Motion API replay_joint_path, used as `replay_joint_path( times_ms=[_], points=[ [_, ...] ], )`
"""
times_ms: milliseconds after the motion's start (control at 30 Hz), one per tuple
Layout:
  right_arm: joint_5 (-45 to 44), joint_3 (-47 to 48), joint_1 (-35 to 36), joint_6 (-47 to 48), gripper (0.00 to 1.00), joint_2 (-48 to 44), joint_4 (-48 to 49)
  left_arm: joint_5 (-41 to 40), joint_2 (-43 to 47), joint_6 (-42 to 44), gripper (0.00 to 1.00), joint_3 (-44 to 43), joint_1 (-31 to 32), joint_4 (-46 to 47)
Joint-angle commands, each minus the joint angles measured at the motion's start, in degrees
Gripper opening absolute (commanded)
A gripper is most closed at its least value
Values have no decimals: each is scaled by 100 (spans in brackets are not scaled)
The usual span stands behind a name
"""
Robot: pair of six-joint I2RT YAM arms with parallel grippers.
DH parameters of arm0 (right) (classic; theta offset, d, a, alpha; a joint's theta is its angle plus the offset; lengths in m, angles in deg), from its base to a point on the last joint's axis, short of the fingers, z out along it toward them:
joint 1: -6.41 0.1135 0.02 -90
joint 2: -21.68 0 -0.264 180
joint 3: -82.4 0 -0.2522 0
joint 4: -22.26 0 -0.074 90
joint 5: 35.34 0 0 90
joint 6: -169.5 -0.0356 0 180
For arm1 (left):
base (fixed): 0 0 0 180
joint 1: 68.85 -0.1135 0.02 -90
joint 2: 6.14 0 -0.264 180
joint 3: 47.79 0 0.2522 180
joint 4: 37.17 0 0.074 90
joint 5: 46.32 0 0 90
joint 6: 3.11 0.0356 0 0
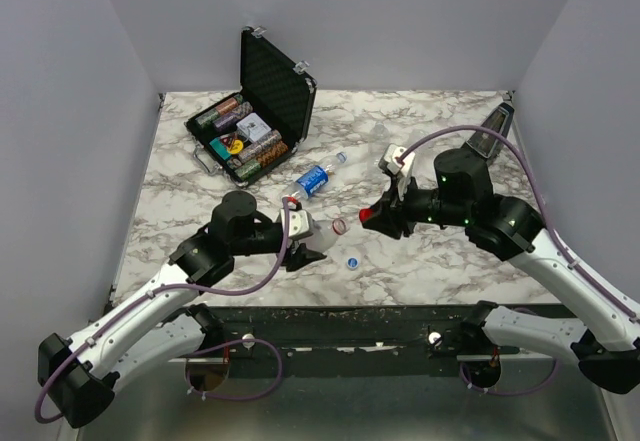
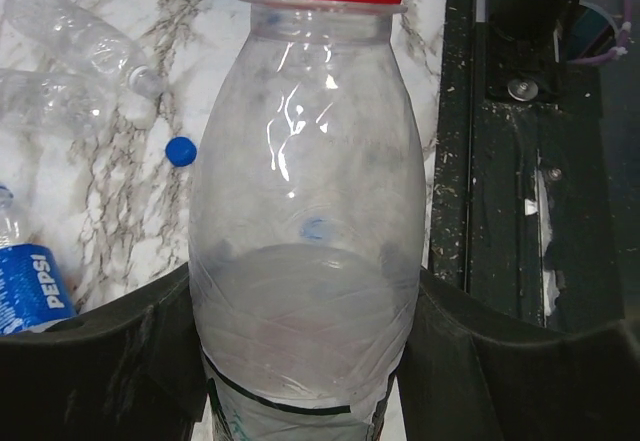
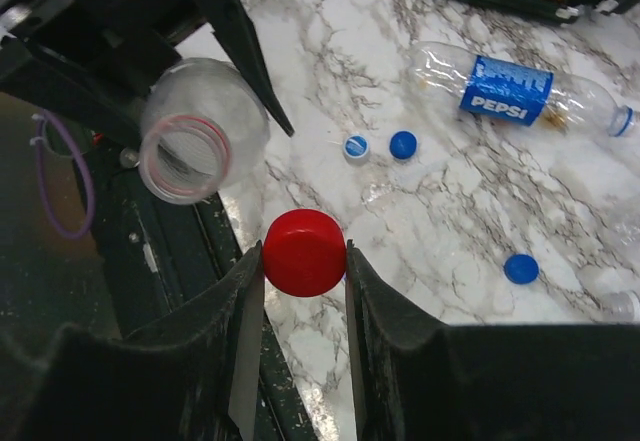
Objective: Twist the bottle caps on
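Bottle [image 2: 305, 261]: clear thin plastic, glossy, crinkled, hazy lower down.
Red cap [image 3: 303, 252]: smooth plastic, satin sheen.
Table [image 1: 170, 211]: marble-look top, smooth, faint gloss.
Right gripper [image 3: 304, 261] fingers [image 3: 390, 331]: matt black plastic, grainy.
Case [image 1: 275, 81]: black textured shell, bright metal corners.

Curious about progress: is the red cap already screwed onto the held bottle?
No, the red cap sits pinched in the right gripper, apart from the bottle, whose mouth is open.
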Motion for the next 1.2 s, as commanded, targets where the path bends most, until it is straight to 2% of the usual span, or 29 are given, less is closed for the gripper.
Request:
replay_joint_path(
  times_ms=[0, 400, 1167],
  points=[
    [471, 188, 264, 515, 40, -3, -108, 205, -100, 122, 66, 42, 262, 114],
    [638, 549, 668, 911, 40, 93, -363, 161, -214, 158, 66, 25, 350, 53],
    [673, 672, 879, 1042, 41, 462, -442, 328, -232, 175, 66, 25, 411, 70]
  ],
)
